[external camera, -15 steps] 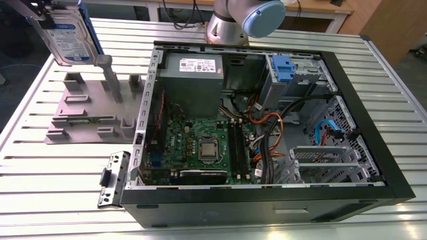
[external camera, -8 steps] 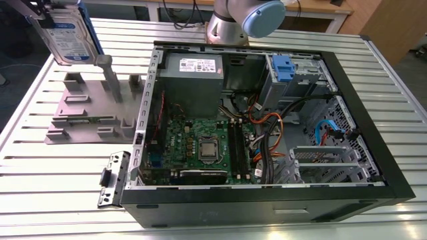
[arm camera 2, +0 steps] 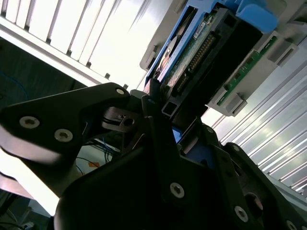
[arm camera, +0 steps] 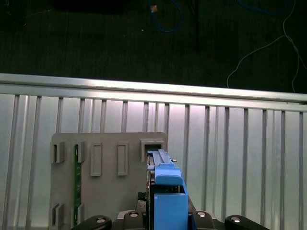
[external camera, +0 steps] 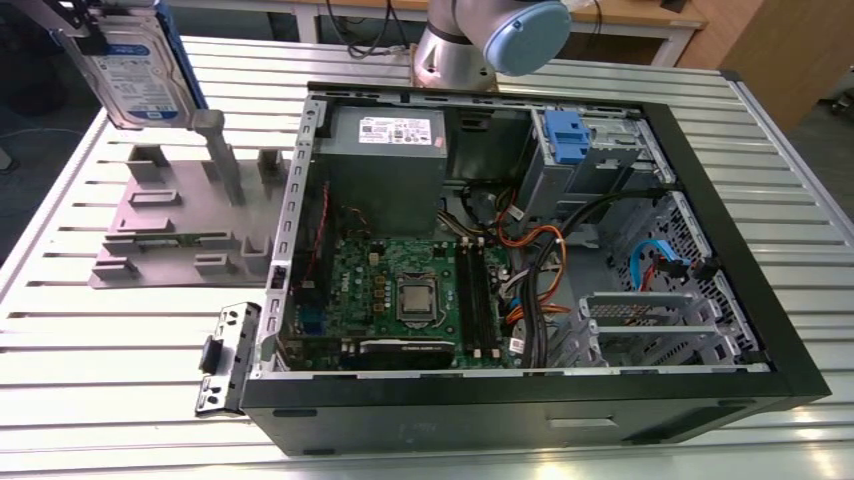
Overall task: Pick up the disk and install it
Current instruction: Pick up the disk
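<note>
The disk [external camera: 134,70], silver with a white-and-blue label and a blue bracket, hangs tilted in the air at the exterior view's far left, above the grey plastic stand [external camera: 174,215]. My gripper [external camera: 96,35] is shut on its upper end. In the second wrist view the black fingers [arm camera 2: 96,110] clamp the disk [arm camera 2: 206,43], whose circuit board and connector face the camera. In the first wrist view the disk's blue bracket [arm camera: 165,191] rises between the fingers [arm camera: 98,221], over the stand [arm camera: 105,167].
An open computer case [external camera: 747,330] lies on the slatted metal table [external camera: 107,370], with a motherboard, a grey power supply box [external camera: 384,150] and a blue-fronted drive bay [external camera: 567,135]. A loose metal bracket [external camera: 227,355] lies beside the case. The arm's base [external camera: 467,40] stands behind it.
</note>
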